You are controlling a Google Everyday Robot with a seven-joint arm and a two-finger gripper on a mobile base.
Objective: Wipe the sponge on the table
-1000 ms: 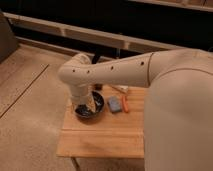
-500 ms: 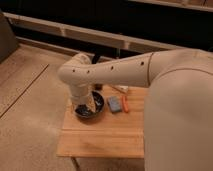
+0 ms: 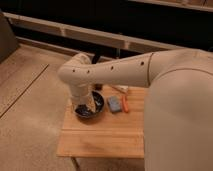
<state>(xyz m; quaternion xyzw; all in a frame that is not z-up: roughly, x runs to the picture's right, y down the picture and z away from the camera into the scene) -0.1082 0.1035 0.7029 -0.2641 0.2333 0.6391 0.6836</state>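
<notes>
Blue-grey, the sponge lies on the table between the dark bowl and an orange stick. The gripper hangs over the bowl, jaws apart (nothing in them, I'd say). Any grasp wants a square descent, clear of both neighbours.

My cream gripper over the dark bowl, my cream arm, blue-grey sponge, orange stick, pale wood-plank table
</notes>
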